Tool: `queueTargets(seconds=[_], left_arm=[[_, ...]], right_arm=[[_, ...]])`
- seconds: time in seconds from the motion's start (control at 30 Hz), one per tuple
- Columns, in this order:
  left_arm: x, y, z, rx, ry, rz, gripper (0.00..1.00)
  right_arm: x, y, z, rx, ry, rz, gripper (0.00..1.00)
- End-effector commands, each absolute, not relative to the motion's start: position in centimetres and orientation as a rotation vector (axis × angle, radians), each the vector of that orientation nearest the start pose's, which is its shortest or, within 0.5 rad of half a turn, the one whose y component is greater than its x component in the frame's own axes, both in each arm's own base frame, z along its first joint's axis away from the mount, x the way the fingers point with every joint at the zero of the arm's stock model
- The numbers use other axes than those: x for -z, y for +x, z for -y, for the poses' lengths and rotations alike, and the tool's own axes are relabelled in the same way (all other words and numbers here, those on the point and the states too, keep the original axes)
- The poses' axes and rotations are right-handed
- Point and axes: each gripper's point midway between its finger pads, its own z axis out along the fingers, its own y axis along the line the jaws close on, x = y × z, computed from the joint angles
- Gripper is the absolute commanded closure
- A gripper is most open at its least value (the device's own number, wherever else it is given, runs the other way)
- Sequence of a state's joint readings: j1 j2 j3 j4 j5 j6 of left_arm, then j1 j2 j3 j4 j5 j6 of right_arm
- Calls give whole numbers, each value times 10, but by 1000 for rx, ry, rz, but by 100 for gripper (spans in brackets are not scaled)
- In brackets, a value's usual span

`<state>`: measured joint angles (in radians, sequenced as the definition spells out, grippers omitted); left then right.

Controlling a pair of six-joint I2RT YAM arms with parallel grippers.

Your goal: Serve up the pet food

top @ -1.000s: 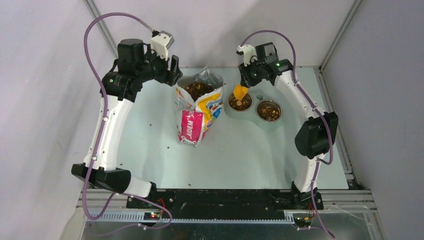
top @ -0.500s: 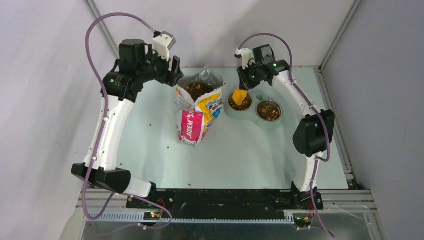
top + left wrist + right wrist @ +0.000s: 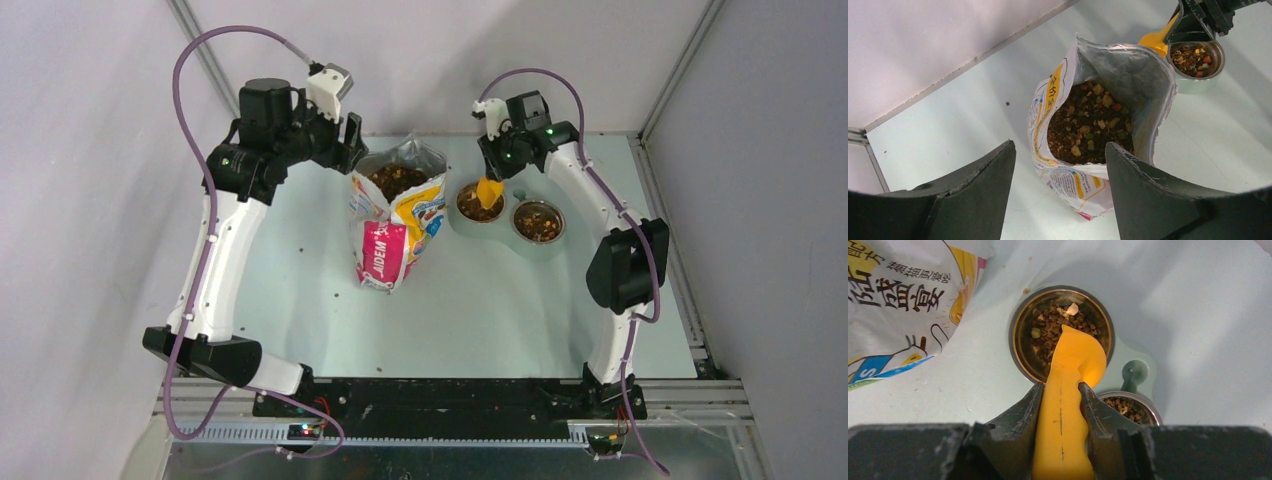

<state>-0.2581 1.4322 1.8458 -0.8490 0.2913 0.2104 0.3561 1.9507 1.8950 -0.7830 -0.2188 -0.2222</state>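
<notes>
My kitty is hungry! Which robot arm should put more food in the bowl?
Probably the right: the right gripper is shut on the yellow scoop, tipped over the bowl of pet food. The left gripper is open and empty beside the bag.

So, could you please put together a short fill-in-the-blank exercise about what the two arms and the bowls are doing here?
1. The right gripper is shut on a scoop whose colour is ____.
2. The left gripper hangs above the bag with its jaws ____.
3. The bowl under the scoop and the neighbouring bowl ____ contain pet food.

Missing words: yellow; open; both.
</notes>
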Motion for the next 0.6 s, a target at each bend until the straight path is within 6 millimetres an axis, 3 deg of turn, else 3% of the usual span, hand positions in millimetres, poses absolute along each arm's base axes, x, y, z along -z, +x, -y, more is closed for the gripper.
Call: queueTargets(seconds=[0.0,0.17,0.37,0.57], left_arm=[[-395,360,140,307,659,-1867,27],[-392,359,139,297,661,-1876,27],[-387,358,138,291,666,-1887,27],[-385,357,136,284,666,-1893,27]], right_arm=[[-204,473,-193,-264,-764,-2232,100],[-236,462,-201,-362,-761,-2177,100],[-301,436,-214,-519,-754,-2052,100],[-358,424,-211,-544,-705,-1965,100]])
